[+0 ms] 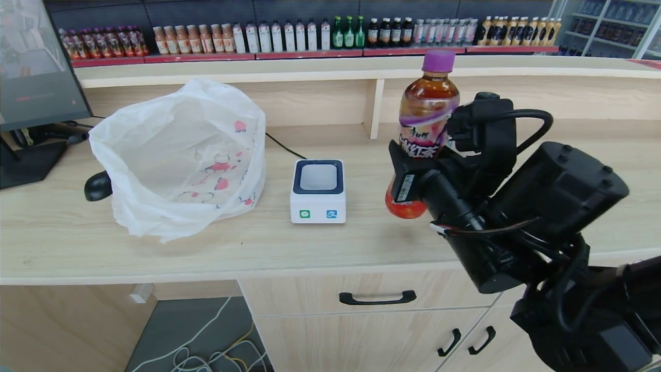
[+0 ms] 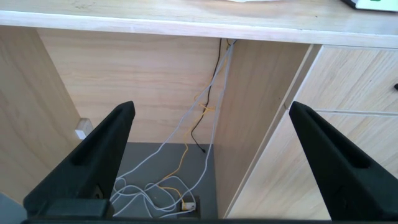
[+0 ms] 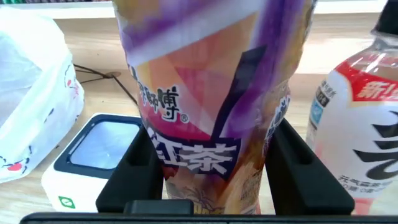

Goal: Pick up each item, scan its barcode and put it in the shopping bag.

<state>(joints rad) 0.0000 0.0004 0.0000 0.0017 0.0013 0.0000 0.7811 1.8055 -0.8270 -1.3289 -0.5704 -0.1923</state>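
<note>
- Held higher than the worktop, out past its front edge, toward its left end, the left gripper (image 2: 211, 118) has its fingers spread wide with nothing between them. It faces the open recess under the counter, where loose cables (image 2: 180, 168) trail to the floor.
- At the far left corner of the worktop stands a dark monitor (image 1: 31, 67).
- The white shopping bag (image 1: 178, 155) sits on the left half of the worktop, mouth open and upward (red and pink prints on its inner wall). A black rounded object (image 1: 98, 186) touches its left side.
- The scanner (image 1: 318, 191), a small white box with a dark-framed window on top, stands near the middle of the worktop just right of the bag. A thin black cable (image 1: 284, 147) runs from behind it toward the back edge.
- Right of the scanner, the right gripper (image 1: 421, 165) is clamped on the tea bottle (image 1: 428, 113) around its lower label. The bottle is upright, purple cap on top, and its base is clear of the worktop.
- A second bottle (image 3: 367, 124), clear with a white label, stands just beside the held one on the side away from the scanner.
</note>
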